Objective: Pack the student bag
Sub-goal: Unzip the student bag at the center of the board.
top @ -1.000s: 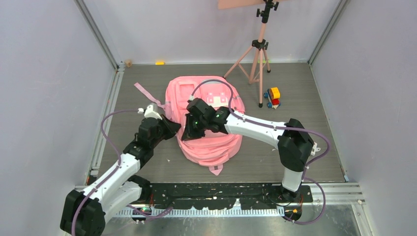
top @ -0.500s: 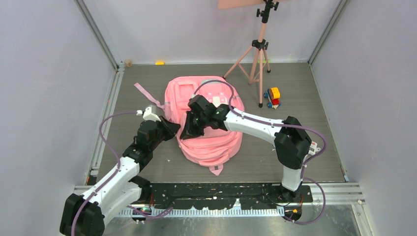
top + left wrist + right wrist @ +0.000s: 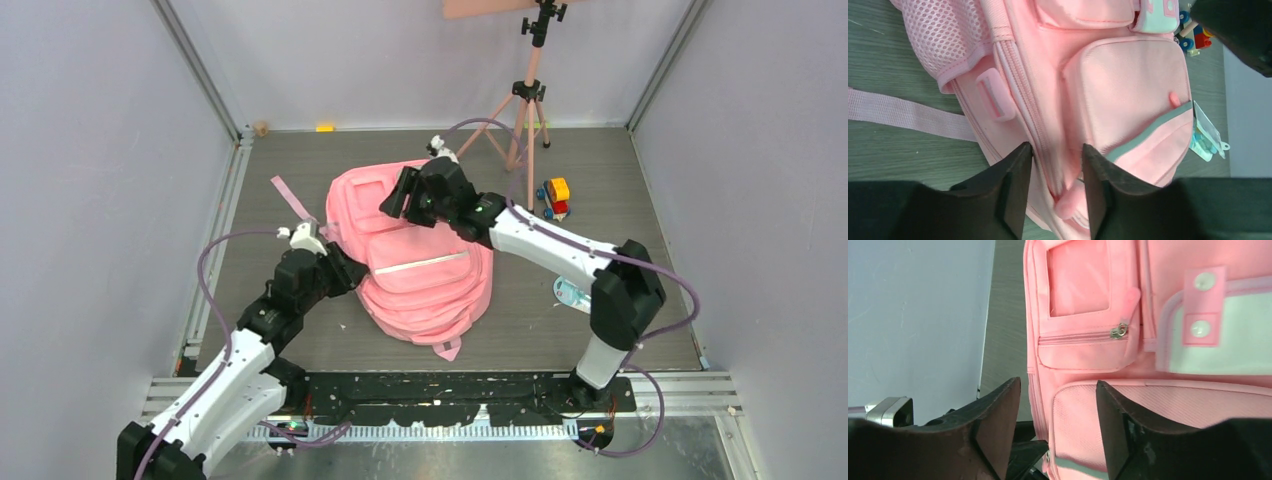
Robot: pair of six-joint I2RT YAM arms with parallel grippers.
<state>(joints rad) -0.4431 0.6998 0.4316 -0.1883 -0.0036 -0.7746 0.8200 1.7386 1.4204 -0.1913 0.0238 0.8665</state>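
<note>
Zero items visibly packed yet, I'd say this is early days

The student bag lies front-up in the middle of the tabletop, and its small pocket zip looks shut. A toy car sits toward the far right corner and a little packet nearer the right edge, both outside the bag, so opening it and loading it are probably all left to do. The left end effector sits at the bag's left side with its jaws apart over the zip seam, clamping nothing. The right end effector hovers over the bag's far end, also apart and empty. Only the top view shows the whole layout. The wrist views give the zip detail, and whether anything is inside the bag I can't tell.
</note>
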